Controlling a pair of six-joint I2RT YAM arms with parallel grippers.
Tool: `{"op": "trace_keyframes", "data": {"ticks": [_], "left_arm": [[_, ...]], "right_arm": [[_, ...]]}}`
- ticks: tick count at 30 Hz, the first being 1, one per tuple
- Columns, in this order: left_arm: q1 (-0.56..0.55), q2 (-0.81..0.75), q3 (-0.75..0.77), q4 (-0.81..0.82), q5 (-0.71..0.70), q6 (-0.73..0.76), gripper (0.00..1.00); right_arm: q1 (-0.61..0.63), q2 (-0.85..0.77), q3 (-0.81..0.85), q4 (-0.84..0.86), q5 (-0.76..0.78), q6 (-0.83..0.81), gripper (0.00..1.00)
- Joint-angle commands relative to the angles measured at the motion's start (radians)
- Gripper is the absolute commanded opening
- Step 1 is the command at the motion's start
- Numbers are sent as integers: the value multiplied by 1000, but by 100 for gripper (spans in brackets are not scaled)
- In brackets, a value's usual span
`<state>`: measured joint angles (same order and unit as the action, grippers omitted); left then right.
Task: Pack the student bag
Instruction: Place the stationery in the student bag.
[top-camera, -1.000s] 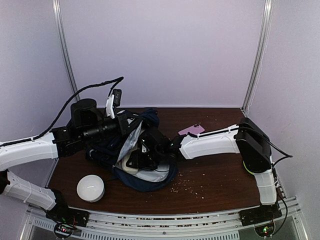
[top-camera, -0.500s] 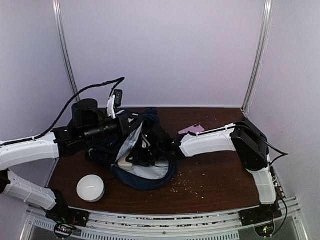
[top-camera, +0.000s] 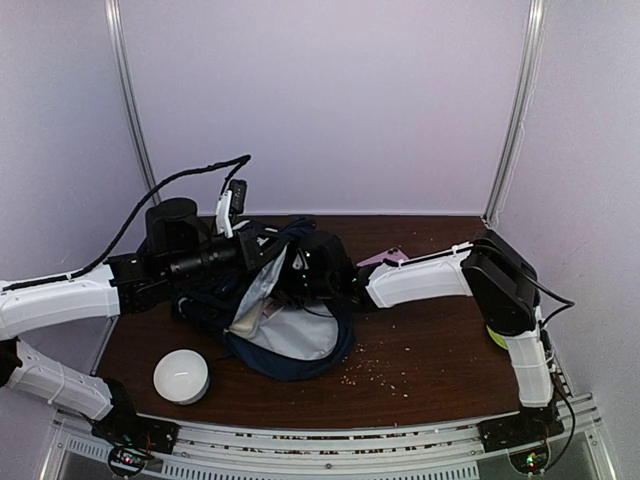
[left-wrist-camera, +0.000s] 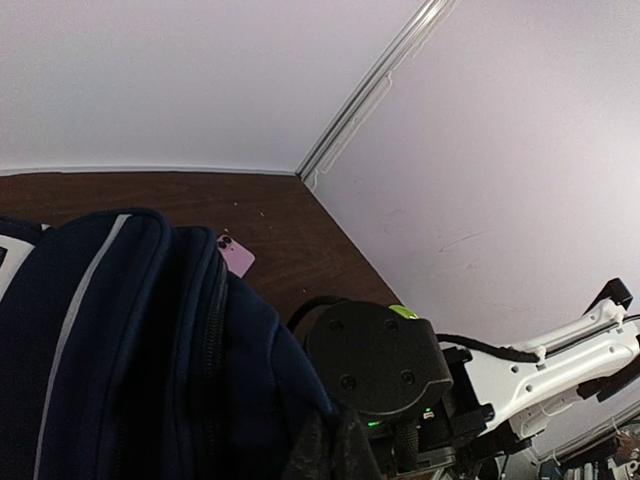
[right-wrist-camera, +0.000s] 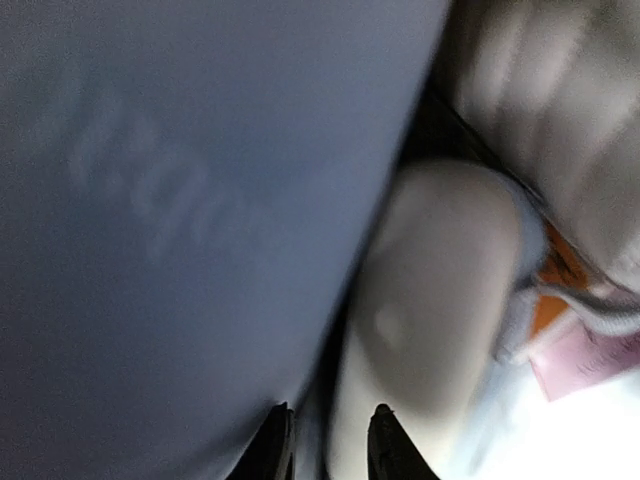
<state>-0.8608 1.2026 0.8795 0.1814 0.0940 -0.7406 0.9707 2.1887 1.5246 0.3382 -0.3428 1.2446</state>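
The student bag (top-camera: 290, 345), dark navy with light grey lining, lies open in the middle of the table. My left gripper (top-camera: 252, 248) is shut on its upper rim and holds the mouth up; in the left wrist view the fingertips (left-wrist-camera: 335, 448) pinch the navy fabric (left-wrist-camera: 130, 340). My right gripper (top-camera: 302, 272) is inside the bag's open mouth. Its jaws (right-wrist-camera: 328, 440) stand narrowly apart with nothing clearly between them. Beyond them I see grey lining (right-wrist-camera: 180, 200) and a pale rounded object (right-wrist-camera: 430, 300), which lies inside the bag (top-camera: 252, 318).
A white round bowl (top-camera: 181, 376) stands at the front left. A pink phone (top-camera: 385, 258) lies behind the right forearm. A yellow-green thing (top-camera: 495, 335) sits by the right arm's base. Crumbs (top-camera: 380, 372) are scattered right of the bag.
My right gripper has drawn back but is still in the bag's mouth, and its jaws have narrowed. The pale object stays inside. The left gripper has not moved.
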Motion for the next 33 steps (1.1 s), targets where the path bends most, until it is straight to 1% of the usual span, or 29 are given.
{"op": "trace_keyframes", "data": {"ticks": [1,4,7,10,12,15,18,22,26,29,33], "left_arm": [[-9,-16,44,213,41,-12,0],[-9,-25,34,204,24,-5,0],[-9,-31,26,203,10,4,0],[-9,-31,27,200,3,13,0],[-8,-31,35,190,0,21,0],[-8,-32,39,181,-11,31,0],[-7,-35,40,179,-20,35,0],[-7,-38,41,179,-21,34,0],[-7,-37,43,185,-18,28,0],[-7,-29,51,186,-10,24,0],[-7,-14,64,192,5,19,0]], "right_arm": [[-5,73,83,56,11,81,27],[-5,69,74,73,-22,83,34],[-8,16,37,61,-23,43,42],[-14,-43,11,16,-36,-2,49],[-20,-81,-15,15,-53,-19,53],[-22,-141,-52,-2,-71,-46,57],[-23,-197,-91,-24,-70,-70,59],[-23,-228,-155,-68,-39,-82,58],[-20,-157,-185,-24,-54,6,47],[-2,-103,-157,-1,-65,41,39],[21,-40,-78,-26,-68,59,34]]}}
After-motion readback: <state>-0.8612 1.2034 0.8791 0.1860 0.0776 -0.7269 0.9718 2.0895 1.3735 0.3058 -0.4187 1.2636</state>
